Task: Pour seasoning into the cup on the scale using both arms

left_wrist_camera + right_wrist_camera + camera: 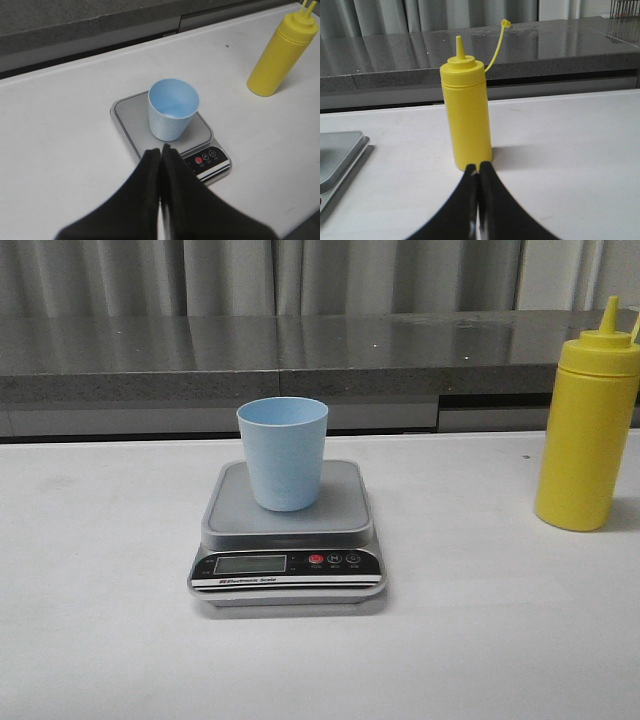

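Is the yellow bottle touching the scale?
Apart. The front view shows bare white table between the yellow bottle and the scale, which sits in the middle with the blue cup on it. The bottle stands far off to the right.

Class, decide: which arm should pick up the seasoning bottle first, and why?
Right. The right claw sits directly before the seasoning bottle, shut, while the left claw faces the cup on the scale.

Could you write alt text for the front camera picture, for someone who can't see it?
A small pale blue cup stands upright on the grey platform of a digital kitchen scale in the middle of a white table. A tall yellow squeeze bottle stands apart at the right edge, nozzle up. No robot arm appears in this view.
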`<action>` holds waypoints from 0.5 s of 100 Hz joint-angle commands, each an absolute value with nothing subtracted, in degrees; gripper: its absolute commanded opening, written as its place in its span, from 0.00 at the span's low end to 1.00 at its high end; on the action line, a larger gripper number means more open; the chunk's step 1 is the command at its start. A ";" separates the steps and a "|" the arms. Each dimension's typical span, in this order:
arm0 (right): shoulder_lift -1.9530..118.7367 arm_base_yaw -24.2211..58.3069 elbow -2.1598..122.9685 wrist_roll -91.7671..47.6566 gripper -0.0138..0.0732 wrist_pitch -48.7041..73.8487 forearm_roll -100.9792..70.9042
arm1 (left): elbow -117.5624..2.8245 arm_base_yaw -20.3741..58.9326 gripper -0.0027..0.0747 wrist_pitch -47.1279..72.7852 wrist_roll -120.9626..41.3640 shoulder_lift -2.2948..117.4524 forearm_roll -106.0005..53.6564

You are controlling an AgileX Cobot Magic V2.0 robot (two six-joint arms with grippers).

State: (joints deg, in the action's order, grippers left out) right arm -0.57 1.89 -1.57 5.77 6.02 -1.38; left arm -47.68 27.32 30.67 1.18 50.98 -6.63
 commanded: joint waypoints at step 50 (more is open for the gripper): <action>-1.78 1.57 -0.58 5.51 0.08 3.69 0.43 | -26.42 26.20 0.01 24.15 1.82 16.95 -7.49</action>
State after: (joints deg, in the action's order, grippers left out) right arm -0.57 1.89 -1.57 5.77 7.88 -0.46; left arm -26.65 26.30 28.52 1.39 20.32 -6.63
